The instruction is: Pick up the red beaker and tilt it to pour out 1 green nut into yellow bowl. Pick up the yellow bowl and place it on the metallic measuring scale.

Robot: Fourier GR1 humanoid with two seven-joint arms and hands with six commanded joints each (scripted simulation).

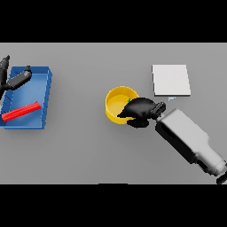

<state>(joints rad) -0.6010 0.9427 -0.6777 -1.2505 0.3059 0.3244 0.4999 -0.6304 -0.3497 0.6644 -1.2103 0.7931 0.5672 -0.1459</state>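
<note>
The yellow bowl (116,103) stands on the grey table near the middle. My right hand (142,110) lies over its right rim, fingers curled down over the edge and round the bowl's wall. A small green speck (128,100) shows at the hand's edge inside the bowl. The metallic scale (171,80), a pale square plate, lies up and to the right of the bowl, apart from it. The red beaker (21,111) lies on its side in a blue tray (45,95) at the far left. My left hand (18,80) hovers over the tray's far end, fingers straight.
The blue tray's walls enclose the red beaker at the table's left edge. My right forearm (188,139) stretches from the lower right corner toward the bowl, passing just below the scale.
</note>
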